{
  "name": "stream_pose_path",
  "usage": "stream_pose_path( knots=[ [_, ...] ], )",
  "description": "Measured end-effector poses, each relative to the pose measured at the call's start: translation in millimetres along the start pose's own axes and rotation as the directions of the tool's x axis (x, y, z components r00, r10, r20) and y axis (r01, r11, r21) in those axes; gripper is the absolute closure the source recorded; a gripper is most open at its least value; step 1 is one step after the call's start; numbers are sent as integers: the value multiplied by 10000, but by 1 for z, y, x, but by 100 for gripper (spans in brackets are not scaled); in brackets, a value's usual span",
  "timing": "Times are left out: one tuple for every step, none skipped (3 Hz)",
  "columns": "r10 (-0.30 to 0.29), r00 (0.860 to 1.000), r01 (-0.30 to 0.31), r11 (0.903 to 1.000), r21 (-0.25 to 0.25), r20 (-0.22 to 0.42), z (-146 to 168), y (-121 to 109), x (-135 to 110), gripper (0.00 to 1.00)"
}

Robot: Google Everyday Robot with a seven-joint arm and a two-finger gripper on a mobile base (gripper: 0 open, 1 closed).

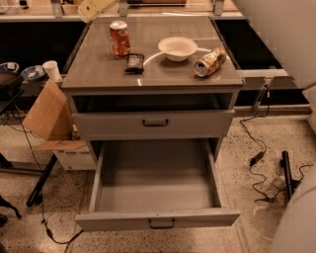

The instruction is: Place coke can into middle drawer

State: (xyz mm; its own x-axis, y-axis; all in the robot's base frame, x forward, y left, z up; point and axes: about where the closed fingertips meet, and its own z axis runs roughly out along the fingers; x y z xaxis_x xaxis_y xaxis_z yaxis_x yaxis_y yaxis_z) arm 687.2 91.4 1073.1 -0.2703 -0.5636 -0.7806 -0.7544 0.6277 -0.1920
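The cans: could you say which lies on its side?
The crushed gold-tan can beside the bowl; the coke can stands upright, nearest the gripper at top left.

A single camera looks down from high in front of the cabinet [197, 123], facing its drawer fronts and the far wall beyond. It sits near enough that the cabinet fills the middle of the view, from the tabletop [168, 74] at the far end to the open middle drawer [153, 195], whose front almost reaches the near edge. The coke can [120, 38] stands on the tabletop's far left. The gripper [94, 7], a pale yellow shape, is cut by the far edge just beyond the can. Blurred pale robot body [281, 34], very close to the lens, covers the right side. Floor [266, 143] shows on both sides.
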Motion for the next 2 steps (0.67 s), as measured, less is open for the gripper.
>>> stream_pose_path(
  knots=[
    [830,9965,-832,9953,492,78,49,-19,7,0],
    [1976,9801,-1983,9719,1266,181,116,-51,16,0]
  ],
)
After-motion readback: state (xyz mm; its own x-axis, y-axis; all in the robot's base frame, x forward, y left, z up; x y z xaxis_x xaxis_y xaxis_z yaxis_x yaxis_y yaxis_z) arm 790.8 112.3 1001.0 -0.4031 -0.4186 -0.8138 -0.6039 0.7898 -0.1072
